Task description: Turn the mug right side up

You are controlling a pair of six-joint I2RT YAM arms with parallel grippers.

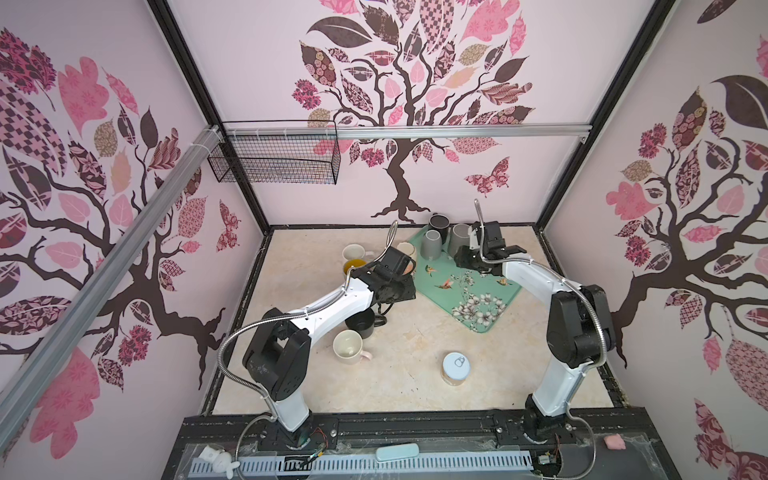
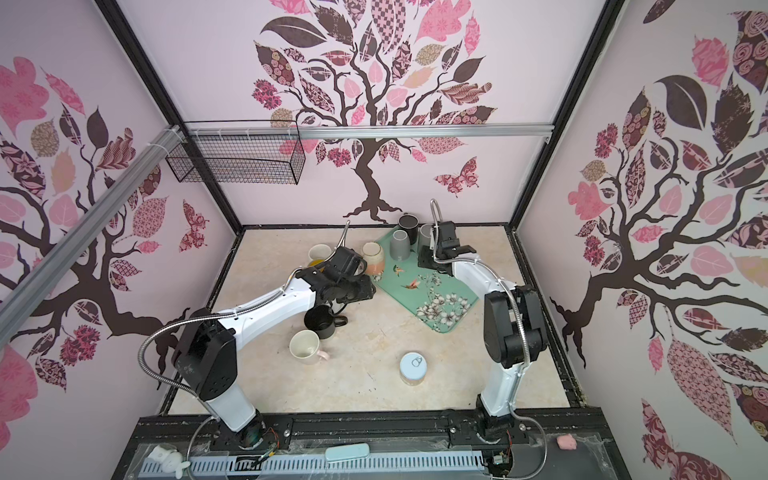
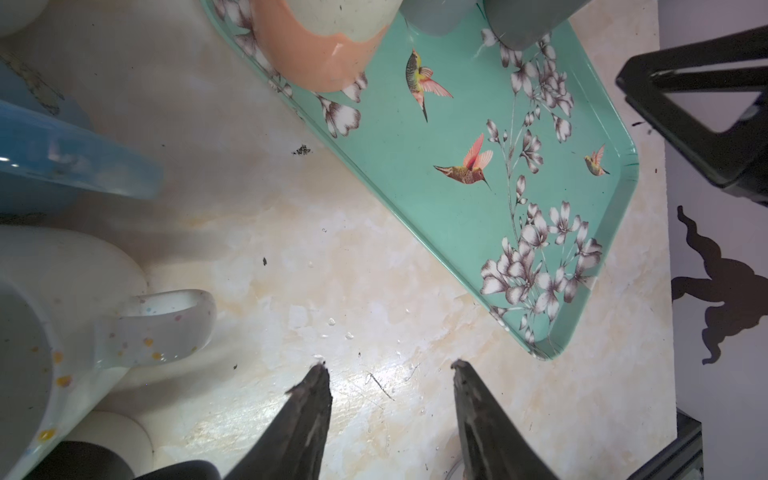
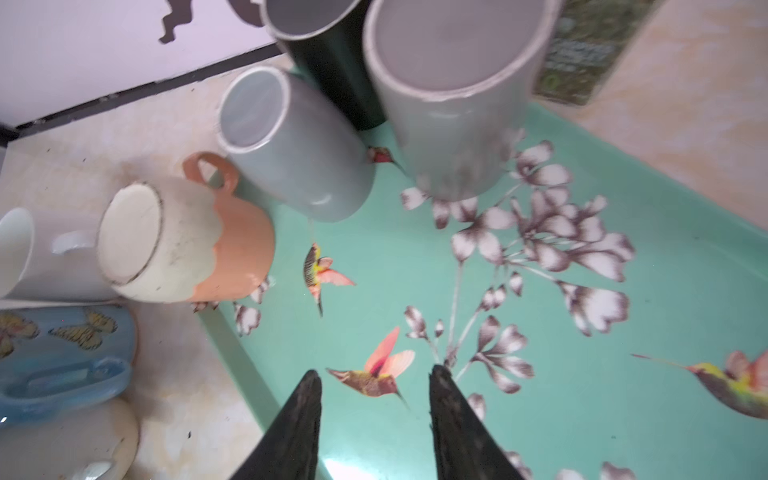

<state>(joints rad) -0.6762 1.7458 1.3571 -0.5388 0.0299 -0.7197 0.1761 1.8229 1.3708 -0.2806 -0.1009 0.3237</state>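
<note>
Right wrist view: peach-and-cream mug [image 4: 187,241] base-up at tray [image 4: 623,332] edge; right tool [image 4: 376,370] part-open, empty.

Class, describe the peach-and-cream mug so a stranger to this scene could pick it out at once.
Find the teal floral tray at the back of the table. At its edge, beside the smaller grey mug, stands the peach-and-cream mug, upside down. Only it is two-toned: cream around the upturned base, peach below, with a peach handle.

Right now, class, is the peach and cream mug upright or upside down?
Upside down: the peach and cream mug shows its closed base on top, rim down at the teal tray.
</note>
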